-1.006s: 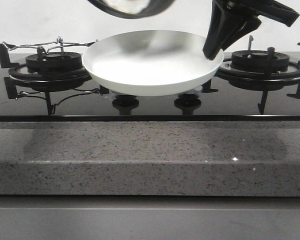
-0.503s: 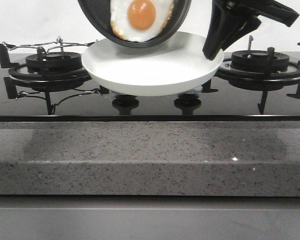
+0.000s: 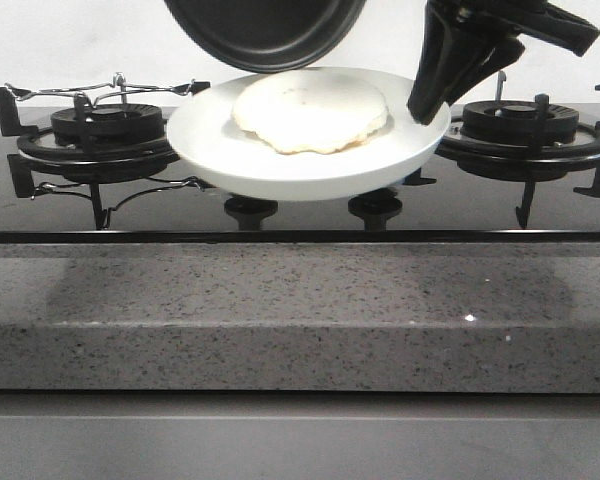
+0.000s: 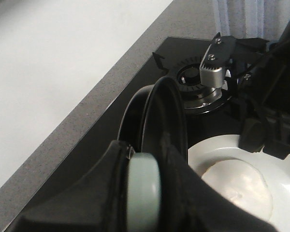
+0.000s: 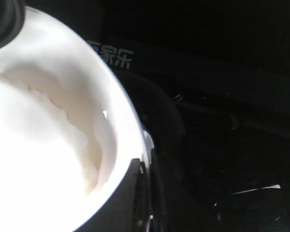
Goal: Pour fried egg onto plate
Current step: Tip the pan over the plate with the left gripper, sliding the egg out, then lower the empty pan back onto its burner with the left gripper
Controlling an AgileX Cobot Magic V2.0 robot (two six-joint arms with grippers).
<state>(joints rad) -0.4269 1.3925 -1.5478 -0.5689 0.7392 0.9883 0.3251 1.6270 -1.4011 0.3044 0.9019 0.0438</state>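
Observation:
The fried egg (image 3: 310, 112) lies pale side up on the white plate (image 3: 210, 140), which is held above the stove. My right gripper (image 3: 425, 105) is shut on the plate's right rim. The black frying pan (image 3: 265, 30) hangs tilted and empty just above the plate's far side. In the left wrist view my left gripper (image 4: 145, 169) is shut on the pan's pale green handle (image 4: 144, 198), with the pan (image 4: 159, 121) on edge beside the plate (image 4: 208, 147) and egg (image 4: 241, 186). The right wrist view shows the plate rim (image 5: 121, 125), the egg (image 5: 38, 135) and my right gripper (image 5: 142, 193).
The black glass stove has a left burner (image 3: 105, 130) with a wire rack and a right burner (image 3: 525, 125). Two knobs (image 3: 250, 208) (image 3: 375, 205) sit below the plate. A speckled grey counter edge (image 3: 300, 320) runs along the front.
The egg has slid out of the tilted pan and landed on the plate with its yolk side down. The pan is now empty. The plate has stayed almost still.

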